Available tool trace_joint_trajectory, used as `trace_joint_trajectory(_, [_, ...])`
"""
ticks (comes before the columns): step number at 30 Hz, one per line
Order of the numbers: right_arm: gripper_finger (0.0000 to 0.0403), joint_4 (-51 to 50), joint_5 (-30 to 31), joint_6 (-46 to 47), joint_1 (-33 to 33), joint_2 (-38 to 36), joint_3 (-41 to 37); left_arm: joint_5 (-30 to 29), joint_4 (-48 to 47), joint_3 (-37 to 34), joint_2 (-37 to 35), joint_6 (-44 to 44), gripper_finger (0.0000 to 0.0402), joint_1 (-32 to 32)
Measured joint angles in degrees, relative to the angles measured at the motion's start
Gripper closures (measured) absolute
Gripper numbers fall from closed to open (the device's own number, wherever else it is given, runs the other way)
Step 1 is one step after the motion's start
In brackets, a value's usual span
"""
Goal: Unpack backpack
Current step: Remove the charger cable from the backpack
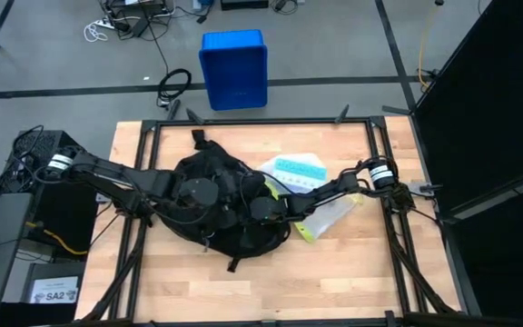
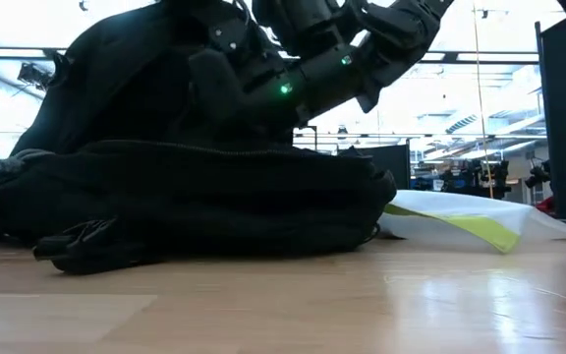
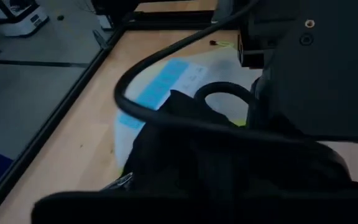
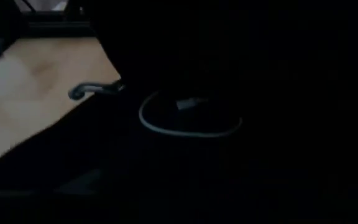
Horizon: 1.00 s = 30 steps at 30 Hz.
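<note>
We see the backpack [image 1: 216, 204] lying mid-surface, long axis eleven to five. Our right gripper [image 1: 260, 207] enters at its three o'clock edge, finger spread untellable; left gripper [image 1: 198, 193], fingers together, sits on top.

A blue plastic crate [image 1: 233, 69] sits on the grey floor beyond the wooden table [image 1: 352, 272]. On the table lie a white packet with a light-blue panel [image 1: 298, 170] and a clear bag with yellow-green trim [image 1: 327, 218].
</note>
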Motion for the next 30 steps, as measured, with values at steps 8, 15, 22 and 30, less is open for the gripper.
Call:
trace_joint_trajectory(8, [0.0099,2.4,1.0,-2.0,0.0,-0.1,0.6,2.4,2.9,2.3,-0.2,1.3,0.0401,-1.2])
trace_joint_trajectory(15, [0.0099,2.3,3.4,-2.4,-0.1,-0.1,0.6,2.4,3.0,4.6,-0.7,1.4,0.0401,-3.0])
trace_joint_trajectory(22, [0.0106,3.5,0.2,1.5,-0.1,-0.1,0.6,3.1,6.9,4.9,0.3,1.4,0.0402,-3.1])
trace_joint_trajectory(30, [0.0095,1.9,0.1,1.1,0.9,-0.1,0.6,5.6,11.2,4.9,3.0,1.5,0.0402,-3.1])
